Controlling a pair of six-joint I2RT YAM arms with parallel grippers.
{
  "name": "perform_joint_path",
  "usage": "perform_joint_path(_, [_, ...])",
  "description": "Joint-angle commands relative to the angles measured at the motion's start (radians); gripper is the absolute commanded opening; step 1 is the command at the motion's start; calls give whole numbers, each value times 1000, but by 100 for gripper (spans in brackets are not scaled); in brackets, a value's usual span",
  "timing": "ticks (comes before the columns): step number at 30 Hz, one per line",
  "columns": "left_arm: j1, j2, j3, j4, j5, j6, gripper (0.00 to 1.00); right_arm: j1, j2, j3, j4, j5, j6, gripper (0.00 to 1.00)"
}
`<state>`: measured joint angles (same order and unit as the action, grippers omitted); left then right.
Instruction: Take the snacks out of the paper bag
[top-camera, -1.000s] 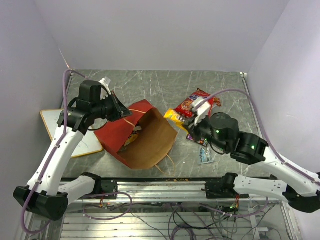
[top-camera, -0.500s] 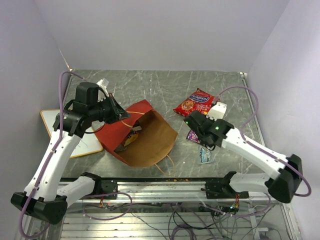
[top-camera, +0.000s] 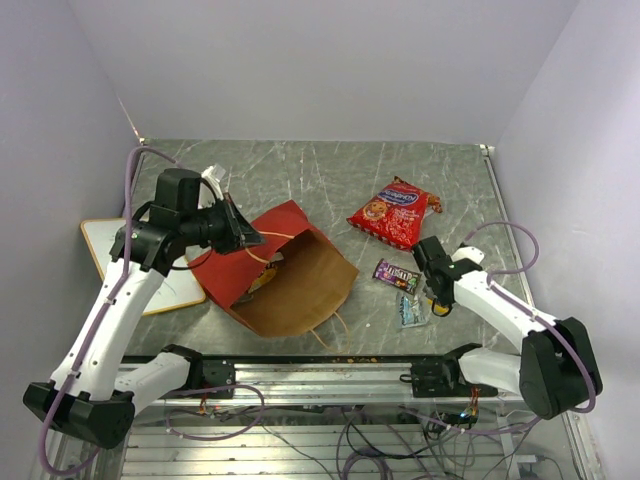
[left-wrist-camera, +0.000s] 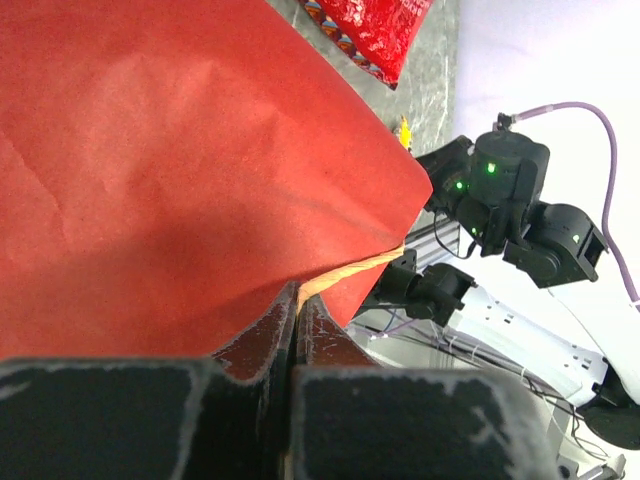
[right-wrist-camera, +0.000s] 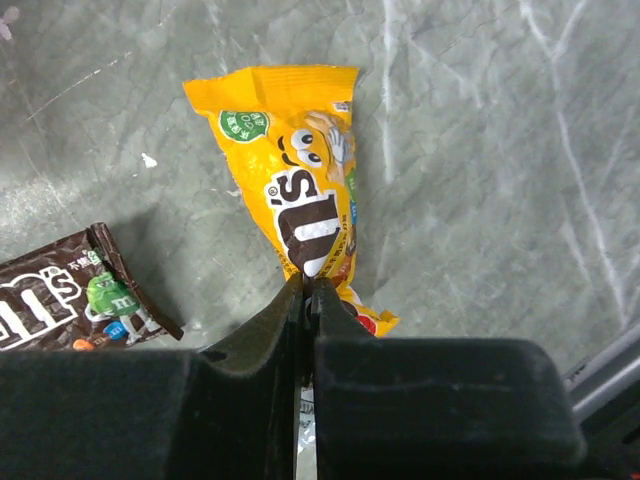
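Observation:
The paper bag (top-camera: 300, 285) lies on its side, mouth toward the near right, red panel (left-wrist-camera: 180, 170) up. My left gripper (top-camera: 246, 238) is shut on its thin handle (left-wrist-camera: 350, 272) at the bag's upper edge. A packet (top-camera: 262, 278) shows inside the mouth. The red chip bag (top-camera: 392, 212) lies on the table right of the bag. My right gripper (top-camera: 440, 303) is shut on the edge of a yellow candy packet (right-wrist-camera: 305, 190), which lies on the table. A brown packet (right-wrist-camera: 70, 300) lies beside it, and a pale blue packet (top-camera: 410, 312) nearby.
A wood-framed whiteboard (top-camera: 105, 245) lies at the left table edge, partly under my left arm. The table's near edge and metal rail (top-camera: 330, 370) run just below the bag and the packets. The right wall is close to my right arm.
My right gripper has swung from beside the bag's mouth to the near right, carrying the yellow packet down to the table. My left gripper still holds the bag's handle.

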<state>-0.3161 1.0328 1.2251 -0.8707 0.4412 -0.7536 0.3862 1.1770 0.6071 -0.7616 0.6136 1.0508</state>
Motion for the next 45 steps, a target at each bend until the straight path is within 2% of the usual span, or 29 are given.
perform_joint_path(1, [2,2,-11,-6,73,29,7,-34,-27,-27,127,-81,-22,8])
perform_joint_path(3, [2,0,-10,-10,71,31,7,-34,-41,-23,121,-83,-32,16])
perform_joint_path(7, [2,-3,-11,-10,67,30,7,-36,-96,16,96,-82,-78,38])
perform_joint_path(12, [2,-1,-15,2,54,27,7,-36,-179,85,101,-110,-217,54])
perform_joint_path(14, [2,2,-17,14,50,22,7,-36,-216,101,167,-180,-333,60])
perform_joint_path(16, [2,9,-17,26,45,19,7,-35,-253,109,258,-334,-455,63])
perform_joint_path(19, [2,21,-15,39,38,17,7,-34,-303,111,385,-555,-564,64])
perform_joint_path(24, [2,32,-12,54,31,14,7,-23,-359,93,621,-878,-650,64])
perform_joint_path(29, [2,28,-11,59,5,9,7,66,-364,25,875,-1158,-741,64])
perform_joint_path(33, [2,10,-35,82,-12,-12,7,307,-341,-8,957,-1180,-1032,64])
perform_joint_path(37, [2,-24,-76,121,-45,-27,7,478,-209,32,904,-1195,-1344,64])
perform_joint_path(40, [2,-35,-90,130,-66,-38,7,552,-87,84,899,-1143,-1531,63])
perform_joint_path(45, [2,-22,-63,118,-83,-38,7,579,111,165,941,-1124,-1783,64])
